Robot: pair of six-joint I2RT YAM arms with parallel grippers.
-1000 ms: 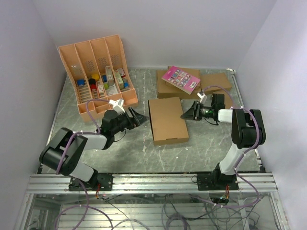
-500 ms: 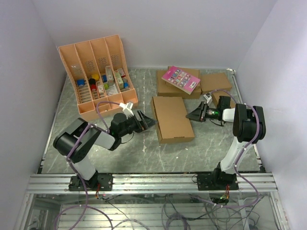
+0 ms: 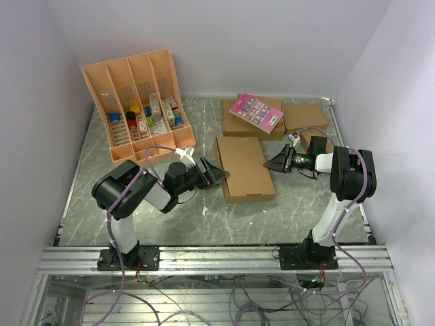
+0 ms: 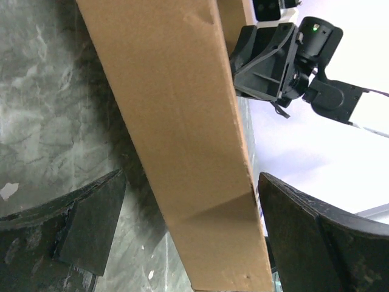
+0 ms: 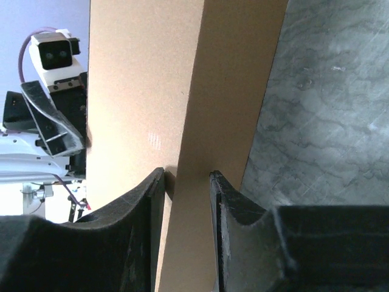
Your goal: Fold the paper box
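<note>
The left fingers [image 4: 85, 226] stand spread wide, one on each side of the left side wall of the cardboard box [image 3: 243, 166], not closed on it. The right fingers [image 5: 135, 225] pinch the box's right side wall between them. The box lies flat near the middle of the table [image 3: 224, 217], just in front of two smaller boxes [image 3: 245, 125].

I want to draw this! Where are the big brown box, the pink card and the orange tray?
paper box [image 3: 245, 168]: top view, middle of its flat top.
pink card [image 3: 256, 112]: top view, its middle.
orange tray [image 3: 121, 81]: top view, bare upper compartment.
</note>
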